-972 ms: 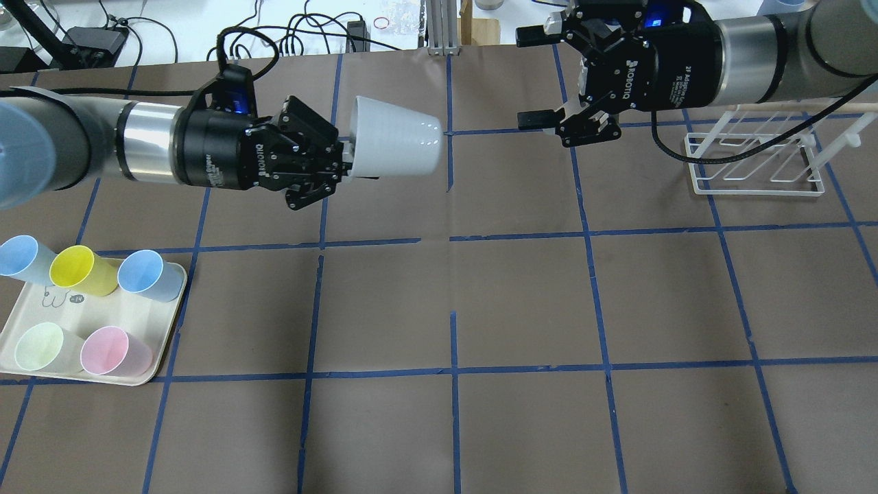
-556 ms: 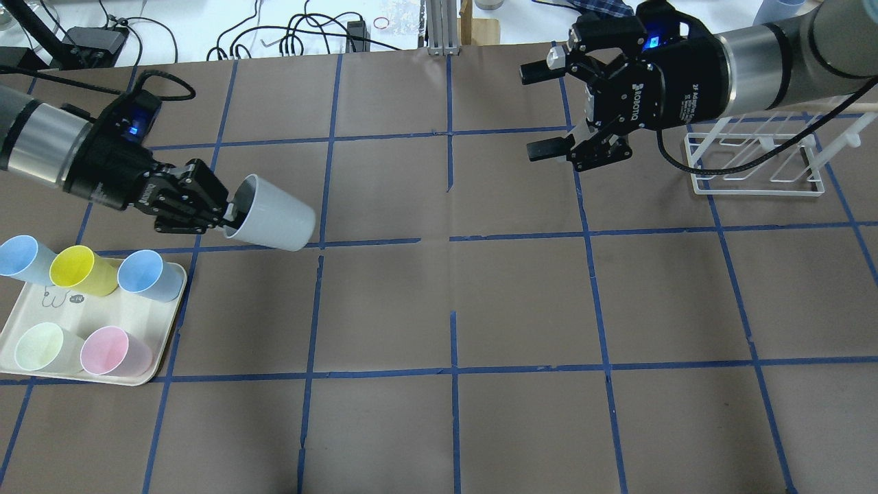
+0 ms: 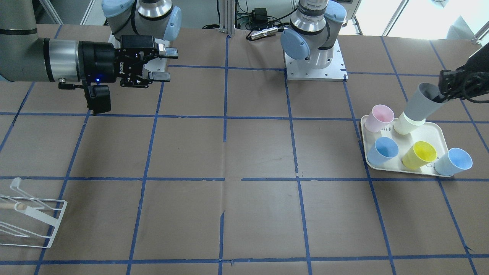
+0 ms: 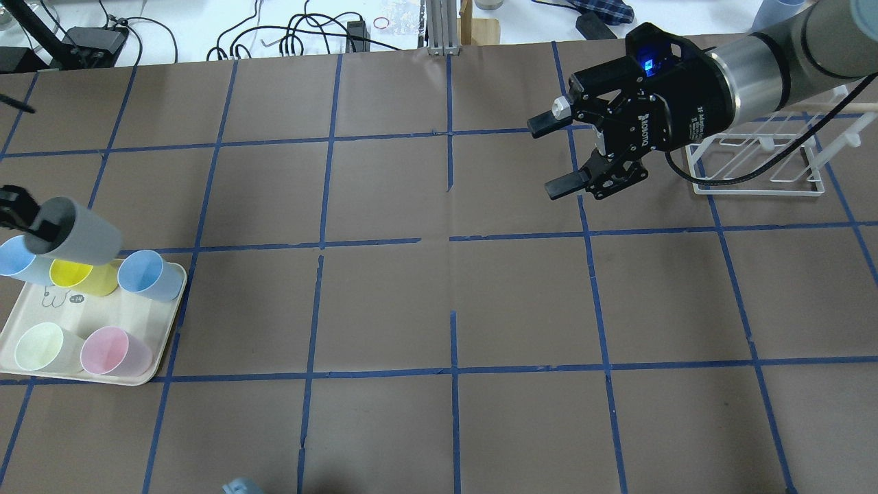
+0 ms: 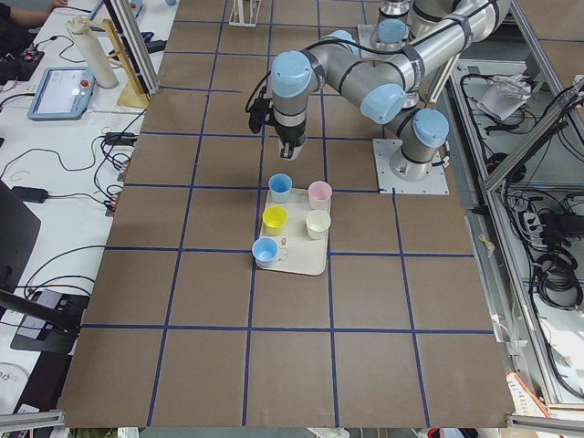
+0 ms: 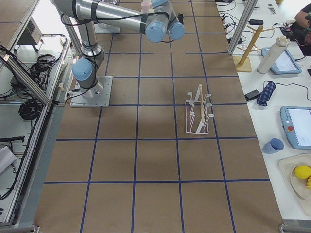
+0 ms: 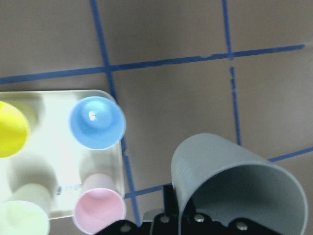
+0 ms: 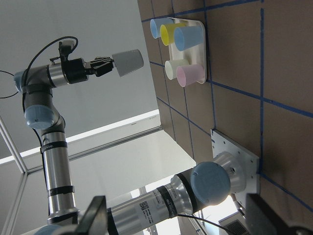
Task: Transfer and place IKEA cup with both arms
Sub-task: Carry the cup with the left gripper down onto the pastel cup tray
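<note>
The grey IKEA cup [image 4: 81, 238] hangs tilted in the air over the far left part of the tray, in front of the yellow cup in the overhead view. My left gripper [image 4: 34, 225] is shut on its rim, one finger inside, mostly cut off by the left edge. The cup also shows in the front view [image 3: 419, 104] with the left gripper [image 3: 440, 97], and in the left wrist view [image 7: 234, 181]. My right gripper [image 4: 552, 156] is open and empty, held above the table's far right part, apart from the cup; it also shows in the front view [image 3: 167, 65].
A cream tray [image 4: 140, 374] at the near left holds two light-blue cups [image 4: 140, 271], a yellow cup [image 4: 68, 274], a cream-green cup [image 4: 38, 346] and a pink cup [image 4: 106, 350]. A white wire rack [image 4: 754, 171] stands at the far right, behind the right arm.
My left gripper has carried the grey cup from the table's far middle leftward and nearer, to above the tray. My right gripper has shifted slightly nearer and turned, still open.
</note>
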Controlling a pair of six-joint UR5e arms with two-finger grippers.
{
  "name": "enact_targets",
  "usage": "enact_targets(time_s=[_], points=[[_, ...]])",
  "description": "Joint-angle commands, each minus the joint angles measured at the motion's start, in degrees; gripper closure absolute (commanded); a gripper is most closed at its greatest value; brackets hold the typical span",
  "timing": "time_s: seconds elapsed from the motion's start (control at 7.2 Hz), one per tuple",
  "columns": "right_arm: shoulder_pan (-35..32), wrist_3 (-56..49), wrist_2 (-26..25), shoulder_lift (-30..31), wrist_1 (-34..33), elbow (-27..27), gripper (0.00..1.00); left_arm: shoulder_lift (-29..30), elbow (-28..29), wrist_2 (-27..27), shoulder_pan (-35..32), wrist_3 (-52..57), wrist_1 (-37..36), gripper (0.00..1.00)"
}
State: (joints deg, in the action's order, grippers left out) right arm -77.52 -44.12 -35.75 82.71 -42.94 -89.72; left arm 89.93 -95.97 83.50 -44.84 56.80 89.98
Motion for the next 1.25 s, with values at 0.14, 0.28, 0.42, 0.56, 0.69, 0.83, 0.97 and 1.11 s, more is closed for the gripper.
enact_targets(time_s=[0.14, 0.28, 0.42, 0.56, 0.69, 0.83, 0.97, 1.11], points=[[-0.17, 17.58, -17.17, -0.36, -19.21, -0.01, 0.0, 7.77, 2.27, 0.79, 10.55, 14.54, -3.04, 1.0], [-1.13, 24.97, -25.6, -0.62, -26.68, -0.01, 0.0, 11.38, 2.28, 3.05, 10.65, 15.61, -6.97, 1.0], [-2.53, 29.31, -31.25, -0.62, -30.67, 0.16, 0.0, 13.06, 3.06, 8.38, 10.82, 16.32, -8.23, 1.0], [-4.38, 32.92, -34.44, -0.54, -34.1, 0.69, 0.0, 14.04, 3.68, 11.74, 11.0, 21.37, -8.41, 1.0], [-6.57, 38.61, -39.43, -0.19, -38.92, 0.69, 0.0, 15.7, 4.47, 12.39, 11.08, 23.25, -8.94, 1.0], [-9.29, 41.88, -44.18, 0.69, -43.23, 0.86, 0.0, 18.15, 5.34, 12.22, 11.09, 23.53, -9.73, 1.0], [-11.67, 44.18, -49.88, 1.57, -44.41, 1.04, 0.0, 20.18, 6.14, 12.13, 11.09, 24.92, -10.78, 1.0], [-12.91, 46.55, -52.03, 2.62, -44.77, 1.65, 0.0, 21.59, 6.67, 12.04, 11.09, 26.16, -10.96, 1.0]])
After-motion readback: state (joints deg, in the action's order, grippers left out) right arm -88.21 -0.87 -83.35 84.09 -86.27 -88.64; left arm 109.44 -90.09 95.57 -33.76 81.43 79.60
